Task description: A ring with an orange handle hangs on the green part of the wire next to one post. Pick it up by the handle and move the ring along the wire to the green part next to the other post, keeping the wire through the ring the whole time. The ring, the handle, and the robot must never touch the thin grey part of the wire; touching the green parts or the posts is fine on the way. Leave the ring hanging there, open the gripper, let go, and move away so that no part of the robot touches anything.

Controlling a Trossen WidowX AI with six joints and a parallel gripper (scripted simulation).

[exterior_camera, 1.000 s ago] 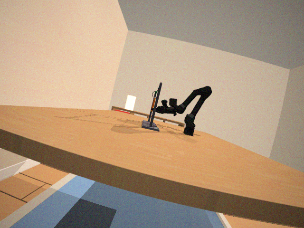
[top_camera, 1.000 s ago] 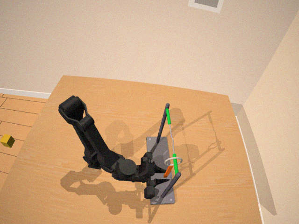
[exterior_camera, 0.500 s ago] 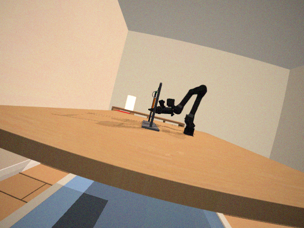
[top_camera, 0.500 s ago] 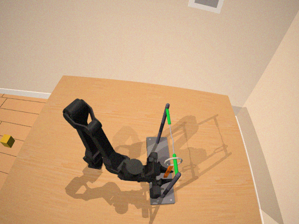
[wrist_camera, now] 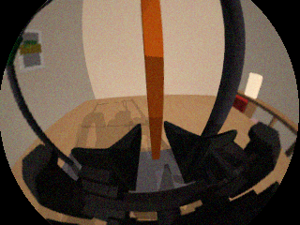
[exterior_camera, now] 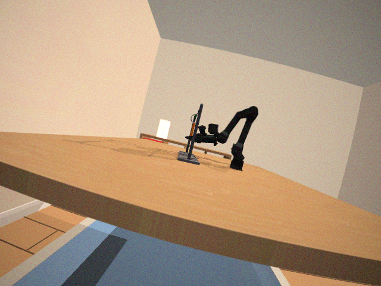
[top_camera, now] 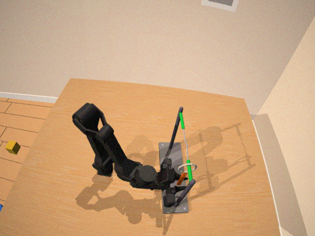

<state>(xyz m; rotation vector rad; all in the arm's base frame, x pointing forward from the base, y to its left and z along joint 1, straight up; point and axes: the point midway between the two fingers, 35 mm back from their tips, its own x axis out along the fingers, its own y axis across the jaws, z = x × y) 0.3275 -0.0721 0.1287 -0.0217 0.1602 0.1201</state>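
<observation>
The ring [top_camera: 196,166] [exterior_camera: 191,118] hangs around the near green part [top_camera: 190,174] of the wire, beside the near post [top_camera: 185,191] [exterior_camera: 197,129] [wrist_camera: 233,47]. Its orange handle [top_camera: 181,178] [exterior_camera: 193,128] [wrist_camera: 155,84] points down. My gripper [top_camera: 186,183] [exterior_camera: 186,137] [wrist_camera: 152,125] is open, with its fingers on either side of the handle's lower part; in the wrist view a gap shows beside the handle. The thin grey wire [top_camera: 186,147] leads to the far green part [top_camera: 181,120] at the other post [top_camera: 174,129] [wrist_camera: 21,103]. The ring is out of the wrist view.
The posts stand on a grey base plate [top_camera: 175,147] on the wooden table [top_camera: 122,99] [exterior_camera: 215,196]. The near post stands close beside one finger. A yellow block [top_camera: 12,147] lies on the floor. A white lamp [exterior_camera: 163,128] [wrist_camera: 253,85] stands beyond the table.
</observation>
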